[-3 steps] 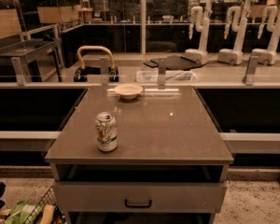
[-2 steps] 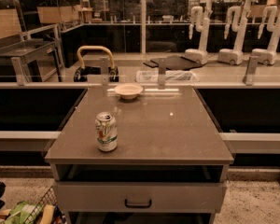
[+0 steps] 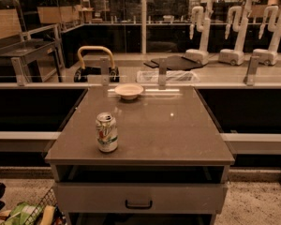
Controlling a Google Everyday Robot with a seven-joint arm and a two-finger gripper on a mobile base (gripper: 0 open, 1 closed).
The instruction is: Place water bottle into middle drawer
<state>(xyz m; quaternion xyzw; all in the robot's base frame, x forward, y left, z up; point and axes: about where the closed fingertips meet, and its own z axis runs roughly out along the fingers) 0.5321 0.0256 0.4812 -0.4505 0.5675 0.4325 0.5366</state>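
Gripper: not in the camera view, so whether it is spread or pressed together cannot be told, and nothing can be placed relative to it. Water bottle: not in view either, so its position, long axis and the way it points cannot be told.

The flat brown stone-look counter (image 3: pixel 178 125) fills the middle of the view. A green-and-white metal soda can (image 3: pixel 107 132) stands upright on it near the front-left corner, with its long axis vertical and its top up. A pale shallow round bowl (image 3: pixel 129 91) sits at the far edge of the counter, well apart from the can and slightly to its right.

Under the counter top is a dark gap, then a grey drawer front with a dark handle (image 3: pixel 138 204). Which drawer of the stack this is cannot be told.

A wire basket with green packets (image 3: pixel 25 213) is on the floor at lower left. A dark object with a yellow arched handle (image 3: pixel 96 62) lies behind the counter at left. White robot arms (image 3: pixel 201 32) stand on bases in the background at right.
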